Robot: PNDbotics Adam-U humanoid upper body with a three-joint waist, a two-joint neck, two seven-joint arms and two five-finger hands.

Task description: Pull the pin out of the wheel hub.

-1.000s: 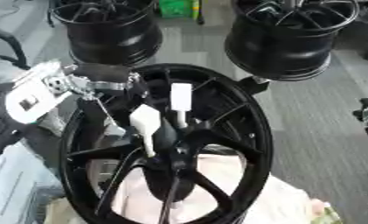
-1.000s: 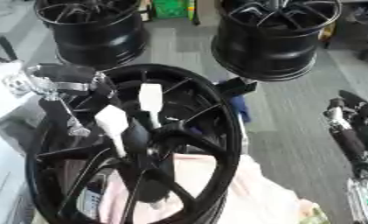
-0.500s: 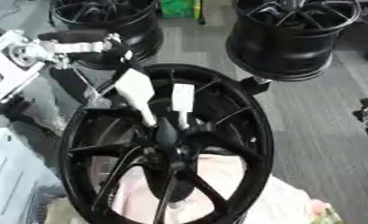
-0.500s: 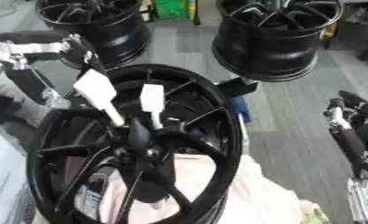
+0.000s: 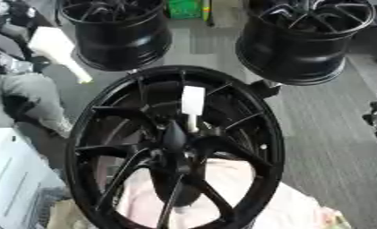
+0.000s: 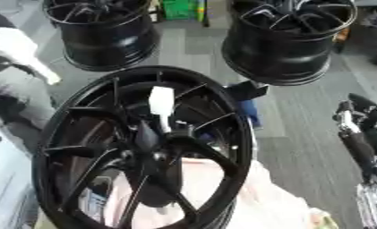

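Leftmost, up in the corner: left hand (image 5: 20, 62), blurred, apparently clenched on the broad head of a white pin (image 5: 58, 44), carried clear of the wheel and well apart from the hub. Below that, a pale box (image 5: 11, 179) at the lower left edge, out of the working line.

Centre: large black wheel (image 5: 258, 147), lying tilted on a pink cloth (image 5: 246, 197), with a second white pin (image 5: 193, 100) standing in the hub (image 5: 175, 136) just above the centre cap.

- Probably light and stiff, with a smooth plastic-looking head, so liable to slip under a sideways tug.
- Best taken by the broad white head, the only part standing proud, and drawn straight along its own axis.
- Thin stem below, partly hidden among the spokes; likely to bind or snap if levered.
- Heavy, rigid wheel, and a soft cloth beneath; likely to stay put during the pull, though perhaps with a slight rock.

In the way: spokes crowding close on both sides of the head, and the tall rim for any low approach. From above, nothing over it.

Behind, on the grey floor: two more black wheels, rear left wheel (image 5: 121, 36) and rear right wheel (image 5: 305, 42), with a green box (image 5: 183, 8) between, all well apart from the pin.

Far right: right hand (image 6: 354, 129), idle at the edge, fingers straight and released, grasping nothing.
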